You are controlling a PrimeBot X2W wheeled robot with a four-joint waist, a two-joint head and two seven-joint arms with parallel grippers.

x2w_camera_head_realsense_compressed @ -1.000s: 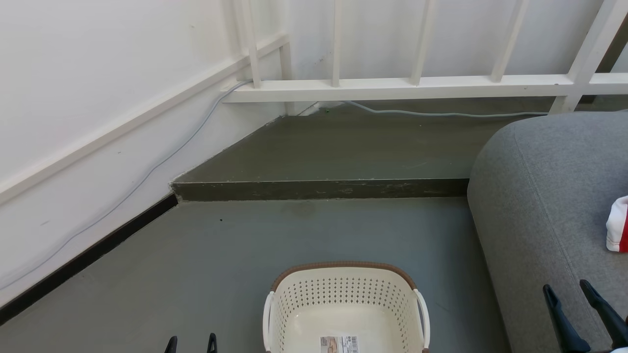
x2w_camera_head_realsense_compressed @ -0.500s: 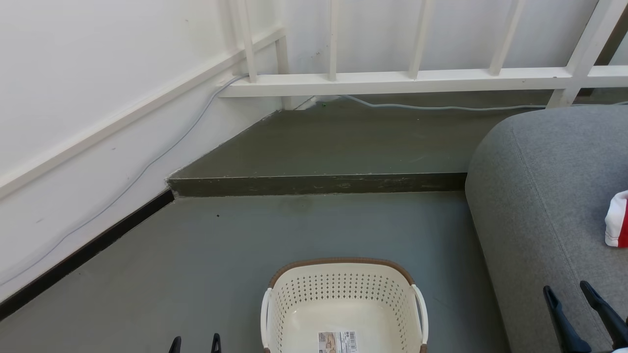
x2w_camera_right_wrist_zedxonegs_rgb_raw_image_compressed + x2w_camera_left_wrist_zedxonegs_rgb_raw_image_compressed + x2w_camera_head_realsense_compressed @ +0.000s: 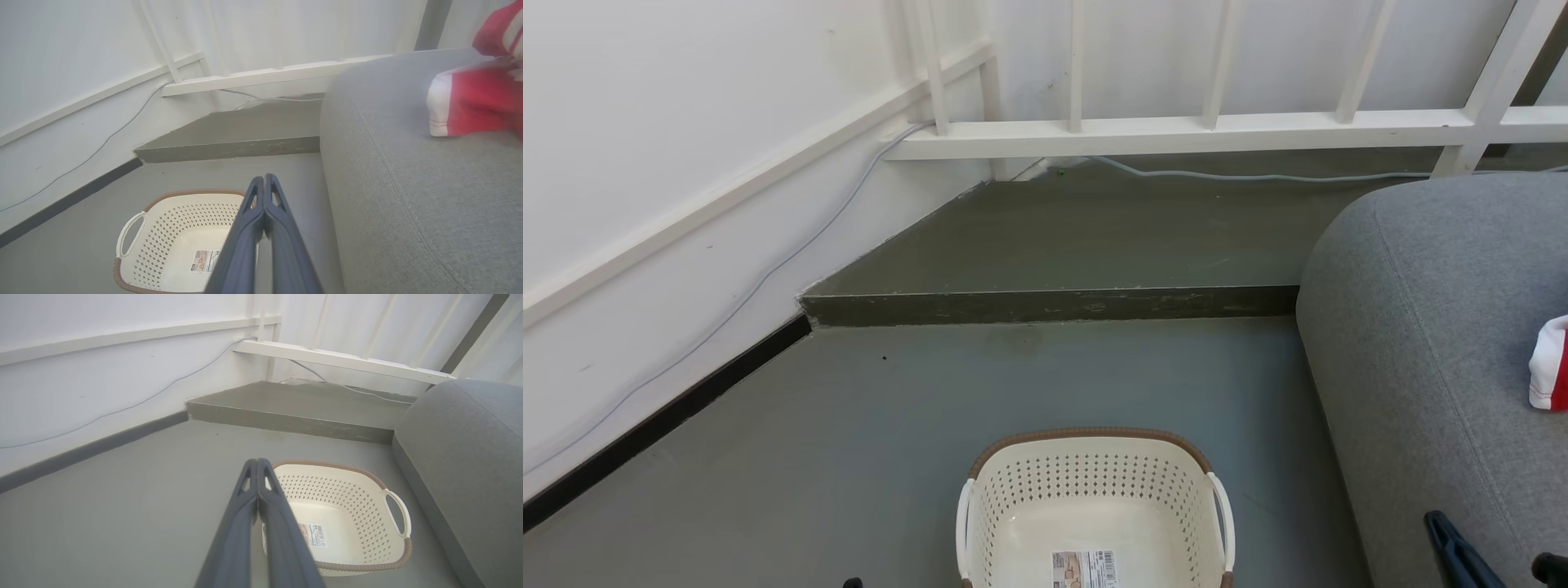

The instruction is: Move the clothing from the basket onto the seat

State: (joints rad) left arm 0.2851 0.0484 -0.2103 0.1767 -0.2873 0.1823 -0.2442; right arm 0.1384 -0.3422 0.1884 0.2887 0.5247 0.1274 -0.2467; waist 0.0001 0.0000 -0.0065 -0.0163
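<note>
Lying on the seat (image 3: 1421,327), well in from its rounded end, the clothing (image 3: 474,102) appears bunched, though its far part is blurred. The basket (image 3: 1090,478) stands on the floor (image 3: 890,441) just beside the seat, a barcode sticker (image 3: 1085,567) on its bottom. The left gripper (image 3: 258,463) and right gripper (image 3: 264,179) hang near the basket, fingers pressed together, gripping nothing.

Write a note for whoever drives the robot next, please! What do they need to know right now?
Left end effector: shut, holding nothing.
Right end effector: shut, holding nothing.
Clothing: lying on the seat.
Basket: on the floor beside the seat, with just a sticker on its bottom.
Done: the clothing is out of the basket and on the seat.
Left: nothing that I can see.
</note>
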